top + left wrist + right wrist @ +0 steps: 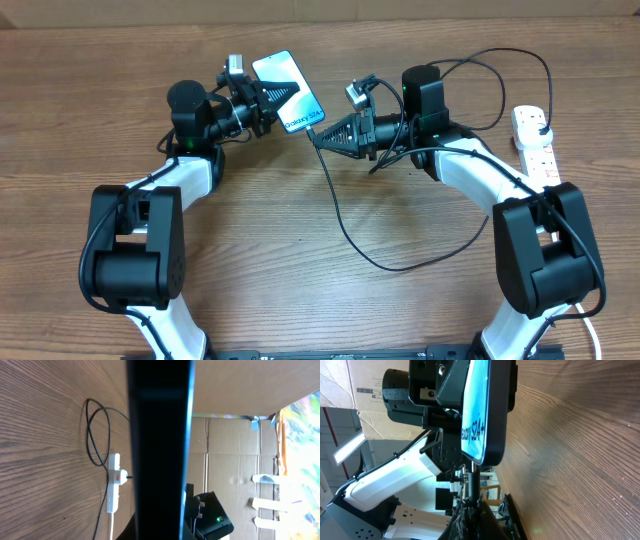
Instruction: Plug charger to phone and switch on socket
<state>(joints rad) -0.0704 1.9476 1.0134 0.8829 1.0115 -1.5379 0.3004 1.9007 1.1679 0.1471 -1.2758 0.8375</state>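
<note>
My left gripper [268, 103] is shut on the phone [289, 91], holding it above the table with its blue screen up and the "Galaxy" end toward the right arm. In the left wrist view the phone [159, 450] fills the middle as a dark edge-on slab. My right gripper [322, 133] is shut on the charger connector [473, 479], whose tip meets the phone's bottom edge [485, 435]. The black charger cable [345, 225] loops over the table back to its plug [541, 131] in the white socket strip [535, 148] at the far right.
The socket strip also shows in the left wrist view [114, 481], with the cable loop [92, 435] lying beside it. Cardboard boxes [235, 455] stand beyond the table. The table's wooden surface [320, 290] lies between the arm bases.
</note>
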